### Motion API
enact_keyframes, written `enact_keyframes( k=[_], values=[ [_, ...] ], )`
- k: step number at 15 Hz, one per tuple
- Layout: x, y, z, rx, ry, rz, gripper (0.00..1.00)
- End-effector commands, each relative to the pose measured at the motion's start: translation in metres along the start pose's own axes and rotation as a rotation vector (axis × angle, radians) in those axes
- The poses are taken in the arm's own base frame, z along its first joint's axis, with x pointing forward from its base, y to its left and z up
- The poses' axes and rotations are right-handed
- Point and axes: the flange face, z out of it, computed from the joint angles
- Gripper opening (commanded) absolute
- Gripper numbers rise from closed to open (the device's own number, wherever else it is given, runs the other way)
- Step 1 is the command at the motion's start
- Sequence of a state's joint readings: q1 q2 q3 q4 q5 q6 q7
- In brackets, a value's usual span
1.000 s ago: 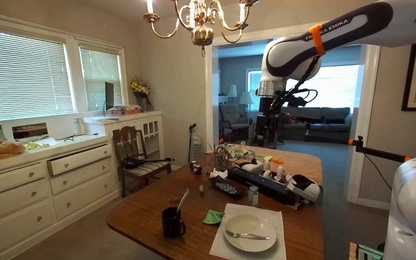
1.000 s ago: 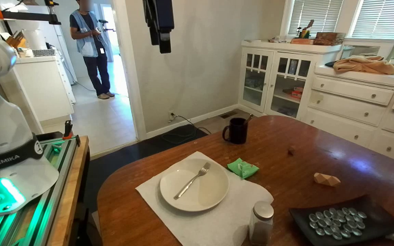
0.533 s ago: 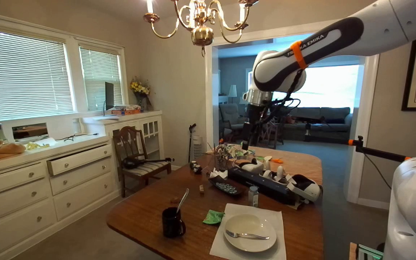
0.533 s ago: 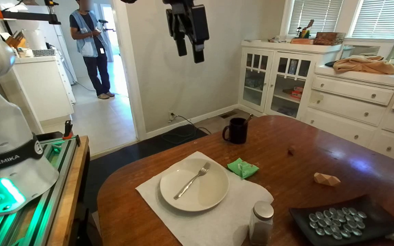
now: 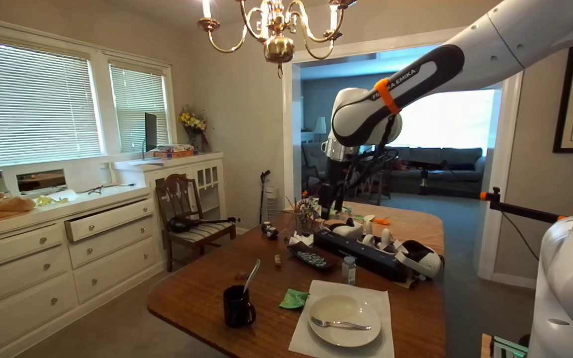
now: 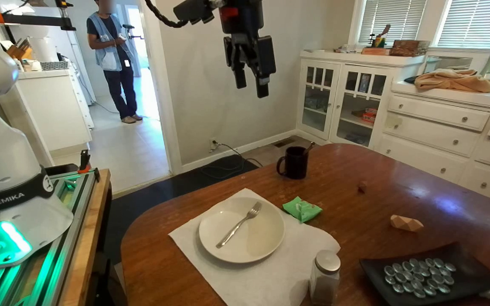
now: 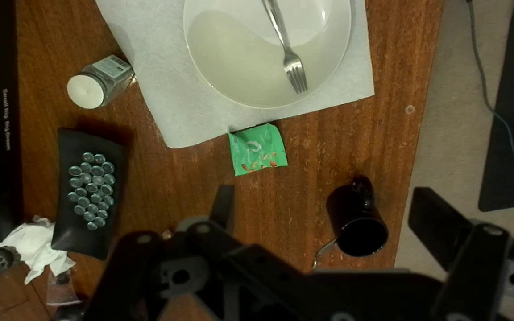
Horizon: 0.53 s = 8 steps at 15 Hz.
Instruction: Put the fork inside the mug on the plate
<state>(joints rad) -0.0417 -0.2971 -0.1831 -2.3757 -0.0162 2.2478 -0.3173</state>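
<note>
Polished brown wood tops the long dining table, which stands below a brass chandelier in an exterior view. On the left, white drawers run under window blinds, one drawer partly pulled out. Next comes a wooden chair with a striped seat. Near the table's left edge the dark mug stands upright, handle to the right. A thin silvery utensil leans in it; its lower end is hidden, so I cannot tell what kind it is. Right of the mug lies a green packet at the edge of a white paper sheet, with a black dish of glass pebbles farther up the table. Well above the tabletop hangs the gripper, its fingers spread wide; the mug shows between them in the wrist view. On the sheet rests the white plate, and the fork lies in it, tines to the left. Beyond the plate stands a lidded jar, near a long dark box. White robot arm fills the upper right.
</note>
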Motion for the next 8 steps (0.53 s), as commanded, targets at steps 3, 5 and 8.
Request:
enact_keyframes(
  k=[3, 5, 8],
  values=[
    [0.0, 0.001, -0.002, -0.001, 0.003, 0.001, 1.0],
    [0.008, 0.0, 0.01, 0.016, -0.015, 0.002, 1.0],
    [0.022, -0.005, 0.036, 0.031, -0.047, -0.008, 1.0]
  ],
)
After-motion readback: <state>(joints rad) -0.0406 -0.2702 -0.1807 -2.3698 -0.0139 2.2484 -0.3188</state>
